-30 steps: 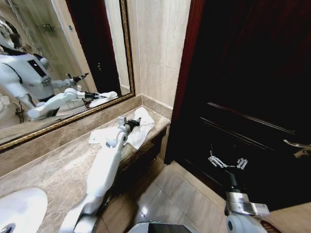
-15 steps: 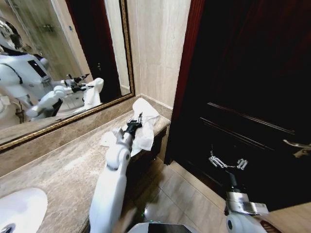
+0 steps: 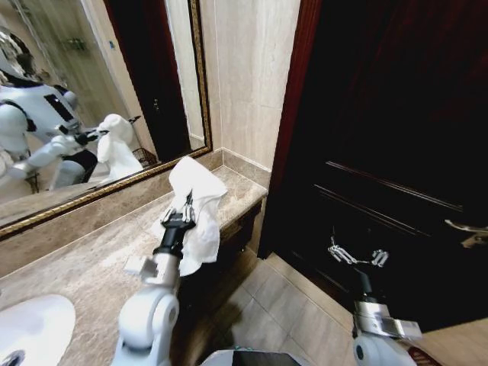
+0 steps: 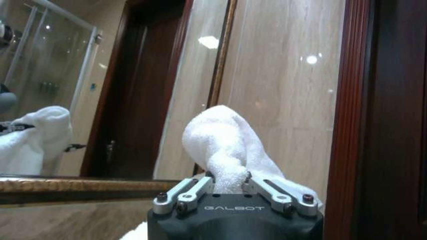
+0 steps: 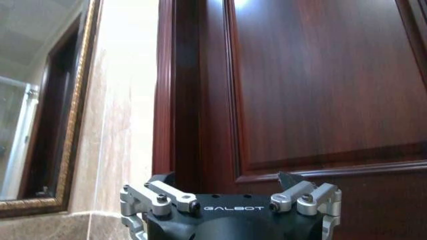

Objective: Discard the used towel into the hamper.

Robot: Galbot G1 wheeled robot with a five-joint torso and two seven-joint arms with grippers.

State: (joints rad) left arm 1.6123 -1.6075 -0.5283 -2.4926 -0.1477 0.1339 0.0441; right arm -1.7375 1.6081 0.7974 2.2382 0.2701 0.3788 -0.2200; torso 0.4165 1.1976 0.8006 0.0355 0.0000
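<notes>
A: Well, where was the towel [image 3: 195,210] seen?

B: It was held up above the counter [image 3: 84,267] by the left gripper [image 3: 185,207], near the counter's far end beside the door [image 3: 396,152]. In the left wrist view the gripper's fingers [image 4: 193,187] were pinched together on a bunched fold of the towel [image 4: 227,145], which rose above them in a hump.

A: Was all of the cloth made out?

B: No. Its lower part was draped behind the arm in the head view and cut off by the gripper body in the wrist view. A reflection of it was caught in the mirror [image 3: 91,99].

A: And the right gripper [image 3: 357,255]?

B: It was held low before the dark door, well apart from the towel. Its fingers were spread apart, with nothing between them.

A: And the hamper?

B: A wicker basket, likely the hamper, was seen only in the mirror. A sink [image 3: 34,324] was cut off at the corner of the head view.
</notes>
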